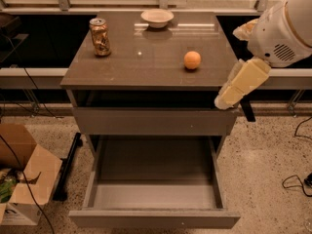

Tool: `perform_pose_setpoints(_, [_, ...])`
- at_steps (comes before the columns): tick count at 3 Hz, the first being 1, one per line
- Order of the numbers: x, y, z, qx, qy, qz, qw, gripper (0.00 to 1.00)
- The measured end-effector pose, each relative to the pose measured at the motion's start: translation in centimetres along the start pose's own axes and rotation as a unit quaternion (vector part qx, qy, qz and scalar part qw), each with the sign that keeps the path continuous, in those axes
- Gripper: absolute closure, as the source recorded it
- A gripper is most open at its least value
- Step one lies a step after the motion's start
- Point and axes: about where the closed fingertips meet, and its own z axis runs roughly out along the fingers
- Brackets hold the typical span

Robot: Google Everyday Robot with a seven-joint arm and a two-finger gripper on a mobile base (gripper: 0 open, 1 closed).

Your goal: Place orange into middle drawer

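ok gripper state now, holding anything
gripper: open, holding nothing; it hangs by the right edge of the cabinet, apart from the orange on top.

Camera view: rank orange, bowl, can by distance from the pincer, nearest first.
The pincer hangs at the right front corner of the cabinet top.
1. orange: right side of the top, just up and left of the pincer.
2. bowl: back centre.
3. can: back left, farthest.
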Motion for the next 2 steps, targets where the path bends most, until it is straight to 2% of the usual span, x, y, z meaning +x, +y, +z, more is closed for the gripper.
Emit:
perform_pose_setpoints(1, [-0.5,-0.3,0.4,-0.004,-0.015,-0.004,0.9999,0.0])
perform_pose_setpoints(2, [-1.6,-1.7,2.3,-0.007,-0.033,-0.019,0.9993,0.0])
